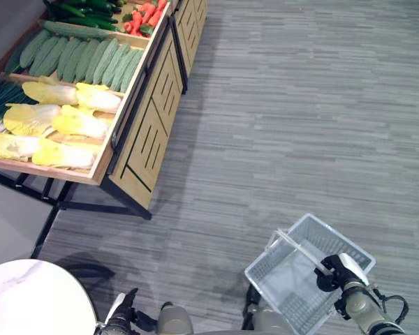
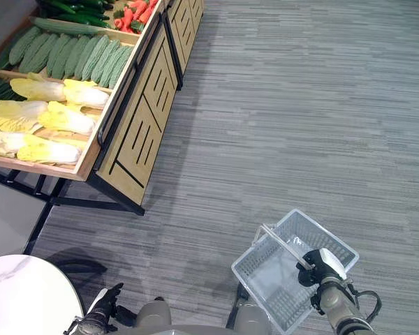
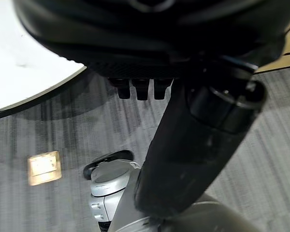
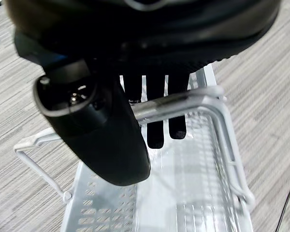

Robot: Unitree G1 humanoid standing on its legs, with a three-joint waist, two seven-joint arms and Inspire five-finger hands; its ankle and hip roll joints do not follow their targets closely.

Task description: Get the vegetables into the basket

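The vegetables lie on a wooden display stand at the upper left: yellow napa cabbages, pale green gourds, red carrots, dark cucumbers. A white plastic basket hangs at the lower right, well away from the stand, with nothing inside it. My right hand is shut on the basket's handle, fingers hooked over the bar. At the bottom left my left hand hangs low with relaxed fingers and holds nothing.
A round white marble table sits at the bottom left, close to my left hand. The stand rests on a black metal frame. Grey striped floor stretches wide between the stand and the basket.
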